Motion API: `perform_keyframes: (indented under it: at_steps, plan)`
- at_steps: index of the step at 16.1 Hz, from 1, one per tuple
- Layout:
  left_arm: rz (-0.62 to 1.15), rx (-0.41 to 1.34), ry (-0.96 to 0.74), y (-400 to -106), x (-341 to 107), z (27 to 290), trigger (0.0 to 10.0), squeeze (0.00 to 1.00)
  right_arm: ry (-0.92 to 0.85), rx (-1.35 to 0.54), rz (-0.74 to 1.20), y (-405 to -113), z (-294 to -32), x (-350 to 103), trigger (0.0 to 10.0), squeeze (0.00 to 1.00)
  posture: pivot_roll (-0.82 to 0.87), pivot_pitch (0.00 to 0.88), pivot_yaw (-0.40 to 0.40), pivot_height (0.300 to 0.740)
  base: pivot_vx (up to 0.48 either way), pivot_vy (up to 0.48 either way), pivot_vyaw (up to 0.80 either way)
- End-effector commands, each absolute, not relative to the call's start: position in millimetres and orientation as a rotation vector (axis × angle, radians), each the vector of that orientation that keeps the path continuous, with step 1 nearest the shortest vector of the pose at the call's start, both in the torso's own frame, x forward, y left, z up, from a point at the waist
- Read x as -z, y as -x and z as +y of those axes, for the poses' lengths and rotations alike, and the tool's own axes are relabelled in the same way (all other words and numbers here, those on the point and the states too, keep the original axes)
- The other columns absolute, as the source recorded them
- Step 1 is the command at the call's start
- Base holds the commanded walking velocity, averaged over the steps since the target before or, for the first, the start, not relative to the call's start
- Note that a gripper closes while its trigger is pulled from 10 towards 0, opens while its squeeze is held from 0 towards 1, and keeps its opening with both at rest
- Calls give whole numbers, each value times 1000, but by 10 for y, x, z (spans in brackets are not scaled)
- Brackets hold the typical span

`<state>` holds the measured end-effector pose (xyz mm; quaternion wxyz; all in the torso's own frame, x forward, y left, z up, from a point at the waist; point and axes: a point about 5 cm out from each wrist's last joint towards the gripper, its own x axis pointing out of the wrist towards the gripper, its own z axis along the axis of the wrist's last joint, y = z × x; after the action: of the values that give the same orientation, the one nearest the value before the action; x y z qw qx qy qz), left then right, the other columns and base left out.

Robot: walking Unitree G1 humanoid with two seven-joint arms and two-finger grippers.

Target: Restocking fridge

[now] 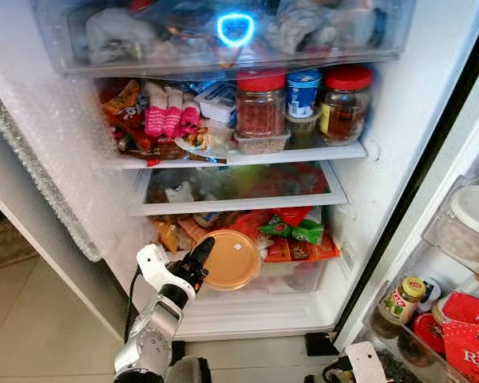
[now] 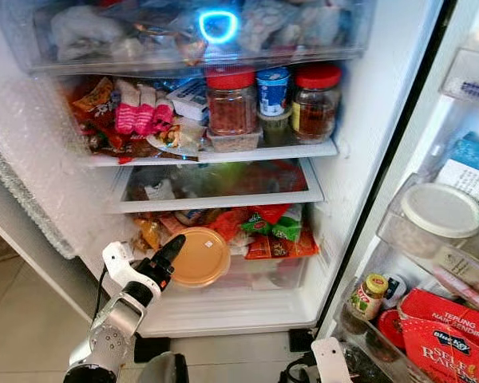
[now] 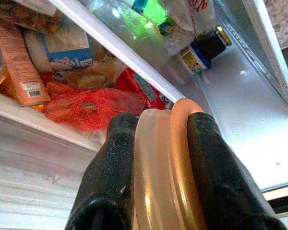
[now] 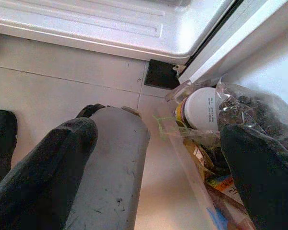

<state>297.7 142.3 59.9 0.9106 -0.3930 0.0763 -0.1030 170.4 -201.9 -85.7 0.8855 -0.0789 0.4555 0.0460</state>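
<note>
Open fridge (image 1: 399, 104) ahead, door swung to the robot's right.

Left gripper (image 1: 205, 249) is raised in front of the bottom compartment, its two black fingers (image 3: 110, 177) closed on the edge of a round tan container (image 1: 231, 260), one finger on each side of the rim (the wrist view shows the rim pinched between them). The container stands on edge, flat face toward the camera, at the front lip of the lowest compartment. Its body extends from the fingertips, to the gripper's right.

Directly beyond the gripper, inside that compartment: a red mesh bag (image 3: 91, 108), orange and red packets (image 1: 299, 250), and a green packet (image 1: 291, 230) up and right of the container. Above the gripper, a clear drawer (image 1: 239, 187) holds red-wrapped items. Higher still, a shelf carries two red-lidded jars (image 1: 261, 104), a blue-lidded tub (image 1: 302, 92) between them, and pink striped packets (image 1: 166, 112) to the left. A blue ring light (image 1: 235, 29) glows at the top.

Right gripper (image 4: 149, 158) hangs low near the tiled floor (image 4: 62, 91), by the foot of the door, fingers spread wide and holding nothing. Beside it, door-bin goods: a white-capped jar (image 4: 201, 110) and a clear bag of dark contents (image 4: 259, 108).

Door bins well to the right of the left gripper hold a yellow-lidded jar (image 1: 402, 299) and red packaging (image 1: 467, 335).
</note>
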Motion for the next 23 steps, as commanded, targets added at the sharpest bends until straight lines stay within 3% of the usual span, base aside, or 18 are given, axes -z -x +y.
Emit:
perform_keyframes:
  at_steps: [1, 5, 23]
  plan:
    - [119, 230, 801, -3029, -693, 1431, 10000, 0, 149, -117, 1027, -1516, -1946, 955, 10000, 0, -96, 0, 61, 619, 0, 0, 0]
    - [116, 231, 794, -3029, -697, 1432, 10000, 0, 153, -122, 1029, -1516, -1946, 955, 10000, 0, -94, 0, 60, 619, 0, 0, 0]
    - [95, 238, 785, -3036, -735, 1423, 10000, 0, 119, -116, 982, -1542, -1926, 937, 10000, 0, -92, 0, 58, 619, 278, 0, 0]
